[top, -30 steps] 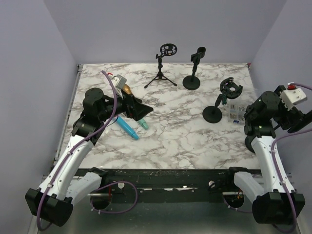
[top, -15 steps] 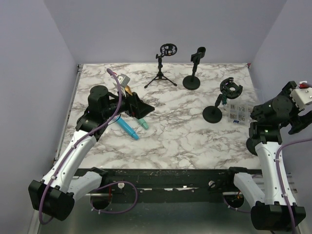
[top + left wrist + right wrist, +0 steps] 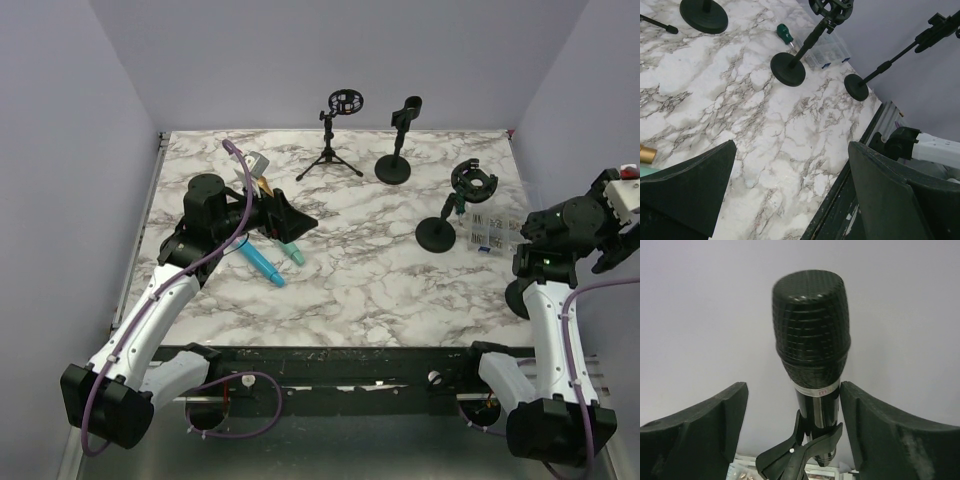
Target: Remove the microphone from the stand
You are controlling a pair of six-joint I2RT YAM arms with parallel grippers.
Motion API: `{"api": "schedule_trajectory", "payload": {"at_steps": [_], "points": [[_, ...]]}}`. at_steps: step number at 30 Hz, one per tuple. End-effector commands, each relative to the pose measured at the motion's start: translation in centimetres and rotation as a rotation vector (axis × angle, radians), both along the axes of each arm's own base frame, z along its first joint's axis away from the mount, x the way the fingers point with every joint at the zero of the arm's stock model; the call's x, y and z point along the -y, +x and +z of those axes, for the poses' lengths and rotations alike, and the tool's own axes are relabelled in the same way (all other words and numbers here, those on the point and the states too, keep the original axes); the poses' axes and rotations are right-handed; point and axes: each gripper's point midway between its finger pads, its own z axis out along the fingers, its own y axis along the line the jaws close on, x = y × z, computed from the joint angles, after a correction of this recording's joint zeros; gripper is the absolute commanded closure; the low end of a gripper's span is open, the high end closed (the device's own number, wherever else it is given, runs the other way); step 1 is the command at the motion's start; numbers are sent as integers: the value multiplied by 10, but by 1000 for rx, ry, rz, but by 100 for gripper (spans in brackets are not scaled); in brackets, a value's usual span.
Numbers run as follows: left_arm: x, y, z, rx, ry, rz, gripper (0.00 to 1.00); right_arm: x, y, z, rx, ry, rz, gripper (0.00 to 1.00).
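Changes over the last second:
- The right arm has swung outward toward the right wall. Its wrist now hangs past the right edge of the table.
- The left arm crept slightly up-table early on and has barely moved since.

Right gripper: fingers spread, one on each side of the microphone, with a gap showing only on the left side. The microphone is upright with its black mesh head on top and its body seated in the clip of its stand. The stand's round base sits at the right table edge. From overhead the right arm covers most of it, so the microphone can't be picked out there for certain.

Left gripper: fingers wide apart, holding nothing, hovering over the left-centre marble.

Room:
- Open marble runs across the middle and the near edge between the arms.
- The right side is tight, with the arm wedged between the wall and the organiser box.

Count:
- Stands: four.
  - One tripod stand with a ring mount.
  - One back stand with a bare clip.
  - One ring-mount stand.
  - The microphone's own stand.
- Microphones in a clip: one.
- Clear organiser boxes: one.
- Green-handled screwdriver: one, beside the box.
- Pen-shaped items just beside the left gripper: two, a blue one and a teal one.
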Motion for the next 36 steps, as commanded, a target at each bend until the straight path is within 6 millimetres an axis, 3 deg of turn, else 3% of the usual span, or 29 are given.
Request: {"api": "schedule_trajectory", "payload": {"at_steps": [1, 5, 9, 11, 15, 16, 26, 31, 36], "points": [[-1, 2, 0, 15, 16, 10, 1, 7, 3, 2, 38, -19, -15, 26], [-1, 2, 0, 14, 16, 11, 1, 11, 4, -5, 58, -12, -25, 30], [-1, 1, 1, 16, 15, 9, 1, 10, 3, -4, 79, -12, -16, 45], [-1, 1, 1, 16, 15, 7, 1, 10, 0, -2, 87, -14, -18, 47], [-1, 2, -1, 10, 14, 7, 1, 12, 7, 0, 49, -18, -19, 19], [-1, 2, -2, 6, 15, 5, 2, 13, 9, 1, 40, -19, -21, 15], [1, 3, -5, -7, 15, 1, 2, 22, 15, 8, -21, -43, -20, 13], [2, 3, -7, -15, 14, -5, 2, 34, 14, 12, -46, -50, -54, 0], [2, 5, -9, -20, 20, 0, 1, 37, 15, 10, -44, -45, -51, 3]]}}
